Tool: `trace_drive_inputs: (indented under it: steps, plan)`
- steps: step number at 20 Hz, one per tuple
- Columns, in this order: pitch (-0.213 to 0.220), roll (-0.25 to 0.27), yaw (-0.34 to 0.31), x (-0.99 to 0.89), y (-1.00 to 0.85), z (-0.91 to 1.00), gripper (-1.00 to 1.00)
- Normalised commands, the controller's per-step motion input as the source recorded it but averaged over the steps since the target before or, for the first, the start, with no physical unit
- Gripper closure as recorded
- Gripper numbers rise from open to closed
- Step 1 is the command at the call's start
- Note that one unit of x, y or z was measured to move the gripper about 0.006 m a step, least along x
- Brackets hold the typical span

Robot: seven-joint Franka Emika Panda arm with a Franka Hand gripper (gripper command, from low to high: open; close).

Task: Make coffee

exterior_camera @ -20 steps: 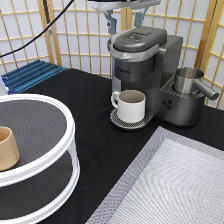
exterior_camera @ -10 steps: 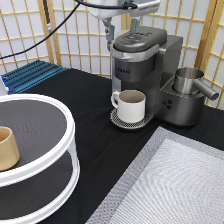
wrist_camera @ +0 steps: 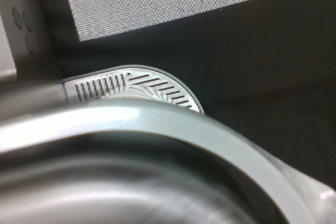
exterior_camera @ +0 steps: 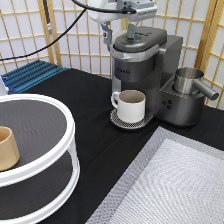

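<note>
Gripper (exterior_camera: 118,34): I saw it at the exterior view's top, just above the lid of the coffee machine (exterior_camera: 145,70). Its two fingers (exterior_camera: 106,36) hung spread apart with nothing between them, one near the lid's left edge, the other over the lid's middle.
Change from earlier: half a second before, the hand sat a little higher; I found it had come down, closer to the lid.
Coffee pod: I could not find it in either view, so I cannot say where it was.
Lid: it looked closed and flat in the exterior view.
Mug (exterior_camera: 131,104): white, handle toward the exterior view's left, standing on the drip tray (exterior_camera: 117,120) under the spout; it had not moved.
Wrist view: I made out the curved grey rim of the machine's top (wrist_camera: 187,125) close up, with the slotted drip tray (wrist_camera: 142,87) below it on the black table (wrist_camera: 262,60).
Wooden cup (exterior_camera: 7,148): on the round white stand (exterior_camera: 60,150) at the exterior view's left, unchanged.
Metal jug (exterior_camera: 192,82): beside the machine at the exterior view's right.
</note>
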Motion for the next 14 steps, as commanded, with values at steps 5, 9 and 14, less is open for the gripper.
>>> trace_drive_inputs:
  steps: [5, 9, 14]
  plan:
    - [-0.02, -0.123, 0.118, 0.17, 0.01, -0.59, -1.0]
    - [0.036, -0.045, 0.158, 0.28, 0.14, -1.0, -1.0]
    - [0.04, -0.008, 0.036, -0.35, -0.34, 0.82, -1.0]
